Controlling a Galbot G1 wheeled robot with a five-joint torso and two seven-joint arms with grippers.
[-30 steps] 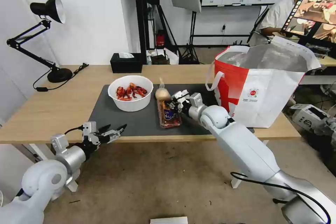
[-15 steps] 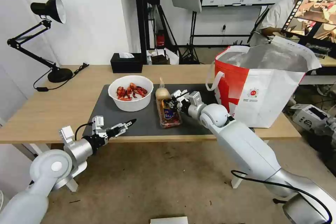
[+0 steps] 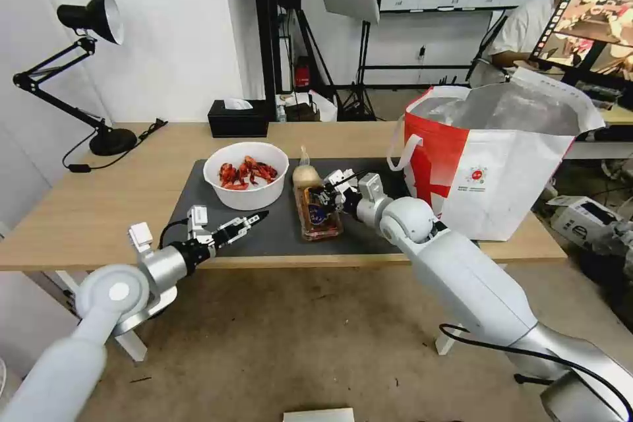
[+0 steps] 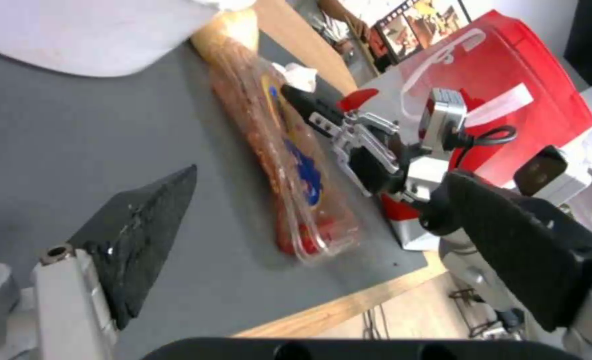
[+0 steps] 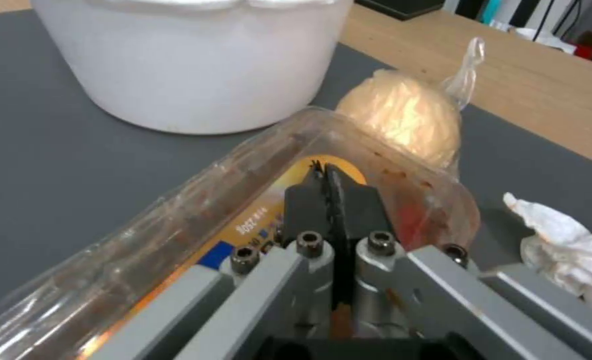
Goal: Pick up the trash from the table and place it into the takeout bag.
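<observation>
Trash remains on your desk (image 3: 119,198): right tool (image 5: 327,186) pinches the clamshell box (image 3: 318,214), left tool (image 3: 245,224) gapes empty, takeout bag (image 3: 491,171) waits.

A round white bowl (image 3: 246,175) at centre frame holds red shells. Beside it, a clear plastic clamshell box (image 3: 318,213) shows red scraps and a blue-and-yellow label. A beige lump in a clear bag (image 3: 305,175) sits above it. All rest on a dark grey mat (image 3: 270,234) over a light-wood table (image 3: 99,201). At right stands a white-and-red takeout bag (image 3: 488,171), foil-lined silver, with a small round red logo.
</observation>
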